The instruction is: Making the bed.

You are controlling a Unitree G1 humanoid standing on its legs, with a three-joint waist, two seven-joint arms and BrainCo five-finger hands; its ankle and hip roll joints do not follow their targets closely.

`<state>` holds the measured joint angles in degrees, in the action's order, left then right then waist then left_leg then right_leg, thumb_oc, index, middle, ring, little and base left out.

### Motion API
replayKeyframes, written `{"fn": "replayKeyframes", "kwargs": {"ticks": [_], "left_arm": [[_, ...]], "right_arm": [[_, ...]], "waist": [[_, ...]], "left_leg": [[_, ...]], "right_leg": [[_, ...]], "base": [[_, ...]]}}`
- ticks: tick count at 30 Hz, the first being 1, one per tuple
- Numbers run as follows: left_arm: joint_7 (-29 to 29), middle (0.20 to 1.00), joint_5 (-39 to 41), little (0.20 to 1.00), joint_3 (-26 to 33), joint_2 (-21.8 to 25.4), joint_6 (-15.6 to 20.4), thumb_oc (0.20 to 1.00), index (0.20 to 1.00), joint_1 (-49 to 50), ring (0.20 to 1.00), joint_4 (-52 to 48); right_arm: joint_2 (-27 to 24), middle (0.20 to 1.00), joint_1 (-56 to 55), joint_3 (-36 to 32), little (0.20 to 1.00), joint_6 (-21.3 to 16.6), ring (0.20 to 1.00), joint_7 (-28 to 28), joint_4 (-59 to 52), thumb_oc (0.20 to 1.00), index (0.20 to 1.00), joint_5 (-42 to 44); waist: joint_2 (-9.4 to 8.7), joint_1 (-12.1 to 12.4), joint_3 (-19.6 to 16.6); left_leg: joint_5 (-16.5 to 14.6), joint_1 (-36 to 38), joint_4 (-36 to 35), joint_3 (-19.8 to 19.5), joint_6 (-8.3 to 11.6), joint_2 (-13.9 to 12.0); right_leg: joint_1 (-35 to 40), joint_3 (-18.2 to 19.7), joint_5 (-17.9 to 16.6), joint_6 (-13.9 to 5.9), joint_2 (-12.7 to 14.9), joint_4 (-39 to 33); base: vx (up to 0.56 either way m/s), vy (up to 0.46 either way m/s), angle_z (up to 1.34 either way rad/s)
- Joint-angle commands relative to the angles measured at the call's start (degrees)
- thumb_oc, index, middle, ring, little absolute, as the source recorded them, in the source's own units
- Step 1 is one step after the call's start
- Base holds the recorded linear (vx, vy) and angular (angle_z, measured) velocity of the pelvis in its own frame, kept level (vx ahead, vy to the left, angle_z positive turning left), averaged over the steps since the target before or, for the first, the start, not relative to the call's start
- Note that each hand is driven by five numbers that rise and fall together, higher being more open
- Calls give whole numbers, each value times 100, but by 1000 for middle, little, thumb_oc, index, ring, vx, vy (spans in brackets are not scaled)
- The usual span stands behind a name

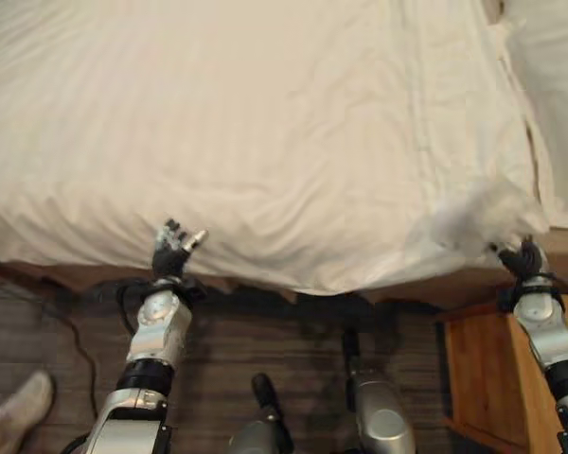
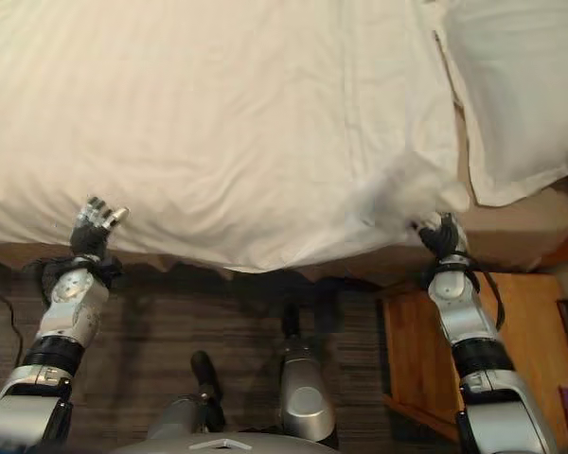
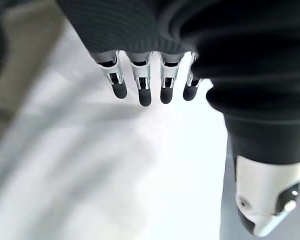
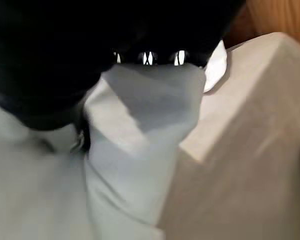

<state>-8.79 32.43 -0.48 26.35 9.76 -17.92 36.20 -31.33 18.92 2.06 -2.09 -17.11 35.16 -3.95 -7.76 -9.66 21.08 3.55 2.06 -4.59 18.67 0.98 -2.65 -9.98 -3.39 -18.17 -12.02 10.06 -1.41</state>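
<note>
A white, faintly striped cloth bed cover spreads over the whole upper part of the head views, its near edge hanging over the side of the beige mattress across the middle of the frame. At the right of that edge a corner of the cover is bunched and lifted, and the right hand sits right under the bunch. In the right wrist view its fingers are curled round a gathered fold of the white cloth, gripping it. A white pillow lies in the upper right corner, just beside the cover's right edge. The left hand stands at the cover's hanging edge in the lower left, fingers straight and relaxed, holding nothing; its wrist view shows the fingertips above the white cloth. Below the bed runs a dark wood-plank floor, and an orange-brown wooden bedside cabinet stands at lower right.
</note>
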Motion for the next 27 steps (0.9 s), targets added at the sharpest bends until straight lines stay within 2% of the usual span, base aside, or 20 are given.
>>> {"fn": "replayKeyframes", "kwargs": {"ticks": [1, 2, 3, 4, 5, 10, 13, 17, 23, 27], "left_arm": [[-172, 1000, -216, 1000, 308, 42, 146, 1000, 1000, 313, 1000, 24], [-173, 1000, -216, 1000, 306, 46, 146, 1000, 1000, 317, 1000, 22], [-99, 1000, -123, 1000, 389, -59, 128, 1000, 1000, 473, 1000, 4], [-138, 1000, -112, 1000, 456, -126, 112, 1000, 1000, 541, 1000, -37], [-192, 1000, -108, 1000, 551, -316, 103, 1000, 1000, 816, 1000, -43], [-223, 1000, -120, 1000, 393, -468, 80, 1000, 1000, 875, 1000, -18], [-197, 1000, -74, 1000, 271, -557, 53, 1000, 1000, 883, 1000, -4], [-137, 1000, -103, 1000, 176, -640, 54, 1000, 1000, 1015, 1000, -120], [-88, 1000, -185, 1000, 186, -675, 47, 1000, 1000, 1174, 1000, -251], [52, 1000, -239, 1000, 293, -607, -28, 1000, 1000, 1414, 1000, -386]], "right_arm": [[317, 1000, -614, 280, 1000, 113, 1000, -94, 666, 1000, 1000, 177], [322, 1000, -617, 281, 1000, 110, 1000, -95, 667, 1000, 1000, 177], [495, 1000, -881, 126, 1000, 146, 1000, -79, 859, 1000, 1000, 210], [597, 1000, -977, 97, 1000, 180, 1000, -119, 965, 1000, 1000, 198], [918, 1000, -1278, 203, 1000, 292, 1000, -184, 1609, 1000, 1000, -52], [1082, 1000, -1459, 458, 1000, 578, 1000, -180, 2683, 1000, 1000, -551], [1003, 1000, -1561, 441, 1000, 703, 1000, -247, 3162, 1000, 1000, -699], [733, 1000, -1592, 295, 1000, 760, 1000, -340, 3338, 1000, 1000, -749], [203, 1000, -1546, 290, 1000, 998, 1000, -402, 3466, 1000, 1000, -1311], [-496, 1000, -1278, 148, 1000, 1329, 1000, -497, 3836, 1000, 1000, -1898]], "waist": [[239, 271, -75], [238, 274, -80], [181, 310, -160], [181, 351, -286], [112, 425, -452], [131, 460, -578], [235, 418, -605], [359, 338, -619], [426, 332, -683], [452, 366, -774]], "left_leg": [[-931, 230, 343, -319, -11, -211], [-919, 221, 344, -317, -10, -215], [-917, 223, 341, -340, 13, -189], [-922, 193, 343, -259, 48, -190], [-914, 52, 511, 29, 156, -326], [-720, -41, 462, 198, 295, -525], [-556, -4, 309, 200, 371, -591], [-431, 47, 141, 167, 419, -630], [-346, 125, 21, 130, 460, -668], [-328, 183, -32, 78, 481, -694]], "right_leg": [[285, -198, 1692, 319, 263, 1390], [296, -201, 1660, 322, 257, 1349], [495, -151, 1779, 378, 242, 1030], [609, -182, 1770, 316, 286, 669], [817, -269, 1572, 264, 292, -103], [902, -252, 1576, 270, 240, -359], [928, -282, 1656, 289, 184, -359], [965, -326, 1722, 294, 131, -359], [1045, -409, 1771, 304, 89, -359], [1134, -489, 1796, 306, 77, -359]], "base": [[-147, -95, -29], [-94, -121, -5], [-35, -68, 11], [-107, -277, 11], [-97, -240, -9], [-68, -187, -69], [-42, -116, -10], [-32, -71, 1], [5, -41, 6], [23, -10, 5]]}}
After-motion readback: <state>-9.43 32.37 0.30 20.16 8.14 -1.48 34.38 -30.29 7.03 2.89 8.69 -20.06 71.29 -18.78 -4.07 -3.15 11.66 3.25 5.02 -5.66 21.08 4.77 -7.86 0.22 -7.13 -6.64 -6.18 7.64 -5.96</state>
